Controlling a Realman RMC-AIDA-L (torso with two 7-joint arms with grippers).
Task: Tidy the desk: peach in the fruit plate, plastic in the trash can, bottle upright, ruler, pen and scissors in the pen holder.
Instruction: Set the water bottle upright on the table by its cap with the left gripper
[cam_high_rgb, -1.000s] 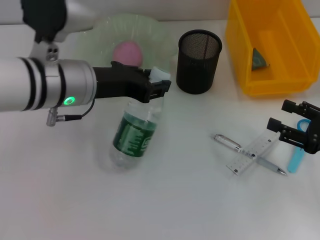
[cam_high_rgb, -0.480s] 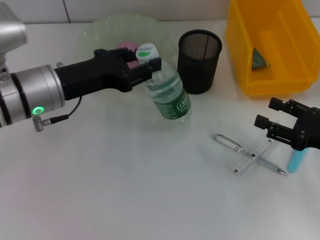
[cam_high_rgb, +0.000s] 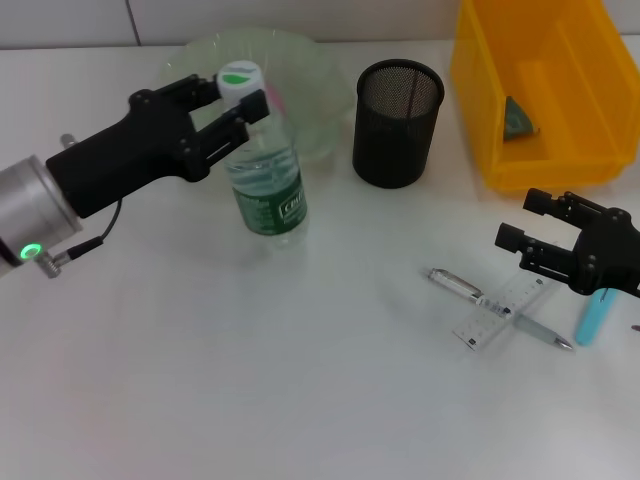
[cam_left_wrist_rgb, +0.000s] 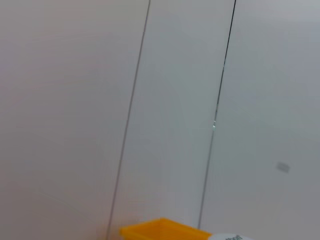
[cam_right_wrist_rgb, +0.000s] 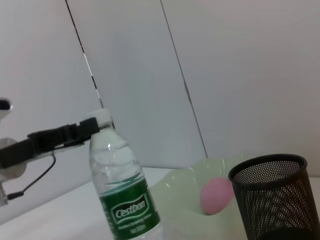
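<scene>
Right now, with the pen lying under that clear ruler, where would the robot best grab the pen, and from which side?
Probably at the pen's free clip end, the part nearest the pen holder, coming straight down from above. The pen lies flat, and the ruler crosses over its middle, so that end offers bare barrel. The right gripper hovers open beside it; jaws should straddle the barrel crosswise.

White desk (cam_high_rgb: 250, 380) (tiled wall (cam_left_wrist_rgb: 150, 100) behind)

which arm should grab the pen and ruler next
The right. Its claw hovers open just beside the ruler and pen, while the left claw is across the desk at the upright bottle's neck.
</scene>
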